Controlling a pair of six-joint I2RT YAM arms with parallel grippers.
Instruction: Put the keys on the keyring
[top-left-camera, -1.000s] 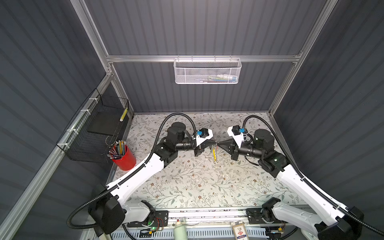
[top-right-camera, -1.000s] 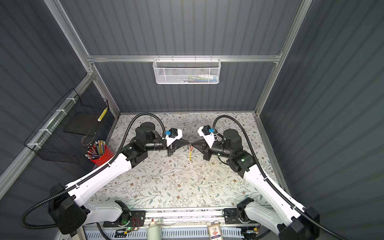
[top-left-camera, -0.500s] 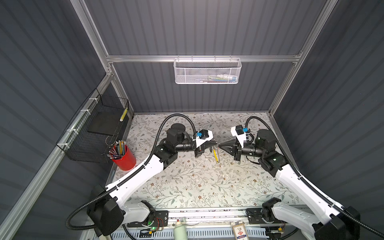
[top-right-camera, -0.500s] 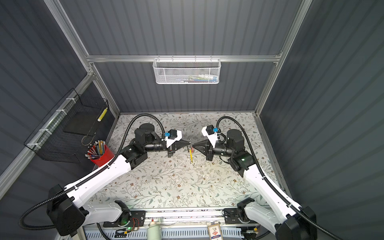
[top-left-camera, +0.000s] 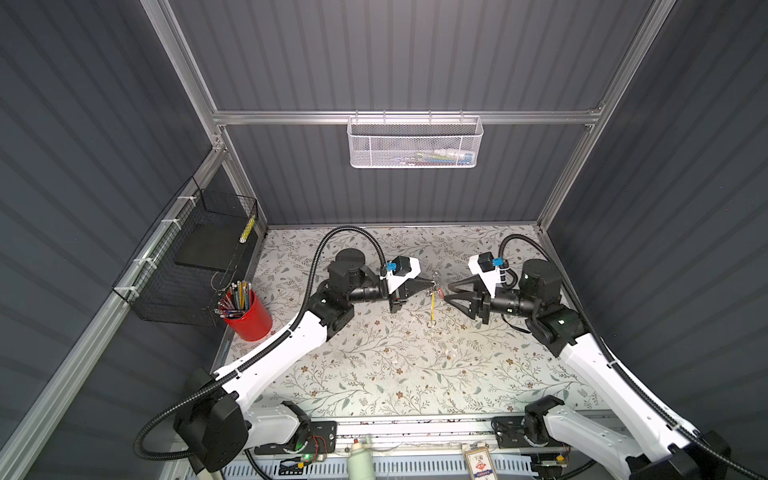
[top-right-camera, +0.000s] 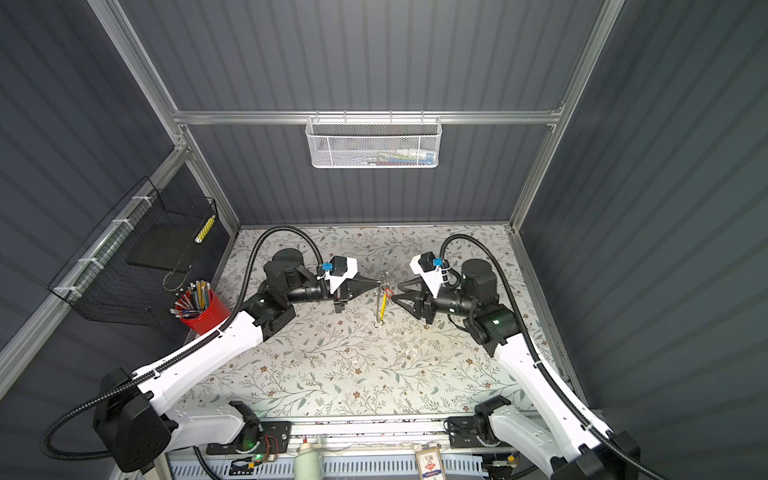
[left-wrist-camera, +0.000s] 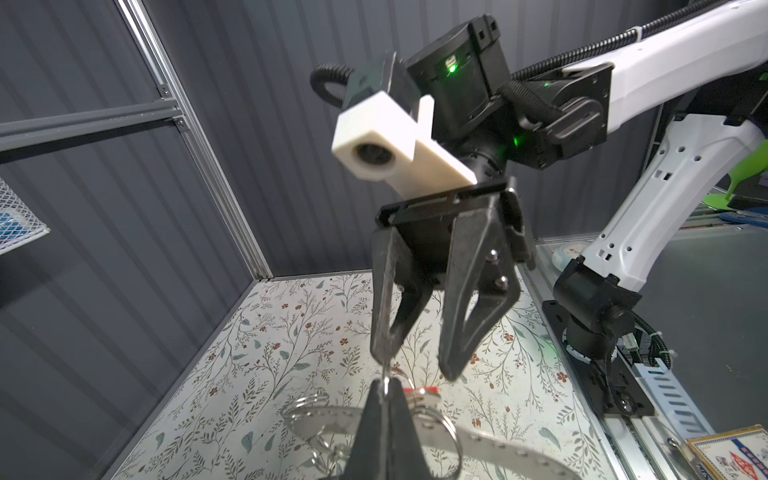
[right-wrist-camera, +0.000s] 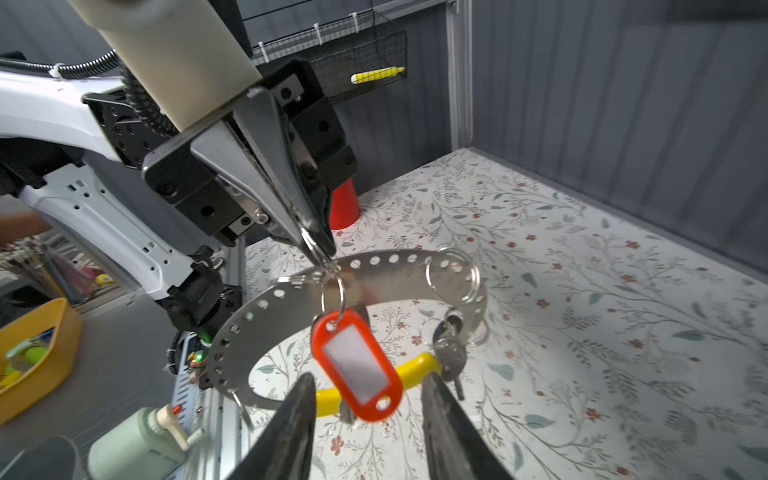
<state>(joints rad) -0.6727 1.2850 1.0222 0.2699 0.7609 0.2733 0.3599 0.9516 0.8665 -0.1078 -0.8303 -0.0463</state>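
Keyring (right-wrist-camera: 395, 278) hanging above counter's (top-left-camera: 374, 374) far half, pinched at top by clenched left claw (right-wrist-camera: 318, 245); red-tagged key (right-wrist-camera: 357, 365) dangling from it; right claw (left-wrist-camera: 415, 368) released, empty, just right of it.

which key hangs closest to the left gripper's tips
The silvery key with the red oval plastic tag: it dangles right below the shut left gripper. The other dark-headed key hangs farther along the grey perforated metal hoop, by its yellow segment.
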